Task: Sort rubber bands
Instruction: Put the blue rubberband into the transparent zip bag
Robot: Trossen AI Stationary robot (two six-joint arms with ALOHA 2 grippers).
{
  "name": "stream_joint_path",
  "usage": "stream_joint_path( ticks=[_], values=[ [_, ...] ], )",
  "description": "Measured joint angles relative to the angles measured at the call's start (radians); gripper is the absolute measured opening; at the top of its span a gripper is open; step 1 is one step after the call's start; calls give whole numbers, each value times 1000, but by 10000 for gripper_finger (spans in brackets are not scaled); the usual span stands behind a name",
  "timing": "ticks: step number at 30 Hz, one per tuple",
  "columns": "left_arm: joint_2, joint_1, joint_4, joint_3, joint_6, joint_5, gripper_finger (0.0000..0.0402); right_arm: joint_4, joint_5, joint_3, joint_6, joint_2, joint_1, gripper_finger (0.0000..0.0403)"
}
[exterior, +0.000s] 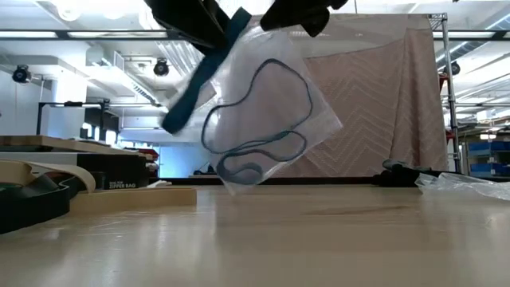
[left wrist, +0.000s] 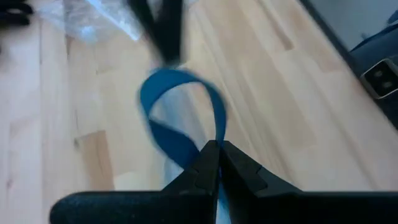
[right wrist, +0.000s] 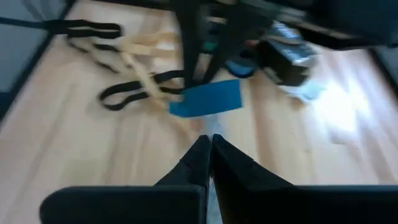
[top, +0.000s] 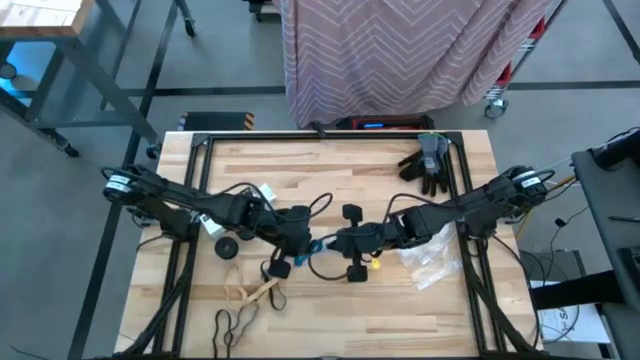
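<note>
My left gripper [left wrist: 214, 149] pinches the blue band [left wrist: 177, 118], my right gripper [right wrist: 208, 146] pinches the bag [exterior: 271, 119], both hanging between them above the tabletop [top: 330, 170].

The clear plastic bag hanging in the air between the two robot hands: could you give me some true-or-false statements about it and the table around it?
1. The clear plastic bag lies flat on the table. False: it hangs above the wood, held up from the top.
2. Thin blue rubber bands show through the bag. True.
3. The left hand is shut on a wide blue band. True.
4. The right hand is wide open. False: its fingers are closed together.
5. Tan and black bands lie loose on the table near the front edge. True.
6. The dark grey gloves sit inside the bag. False: they lie at the table's far right corner.
</note>
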Motion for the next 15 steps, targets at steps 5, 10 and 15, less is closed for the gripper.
stream_joint_path(
  ticks=[5, 10, 15],
  values=[
    [-46, 0, 0, 0, 0, -3, 0, -8, -66, 0, -1, 0, 1, 0],
    [-105, 0, 0, 1, 0, -5, 0, -11, -66, 0, -9, 0, 0, 0],
    [-117, 0, -2, 1, -1, -6, 0, -11, -65, 0, -13, 0, 0, 0]
  ],
)
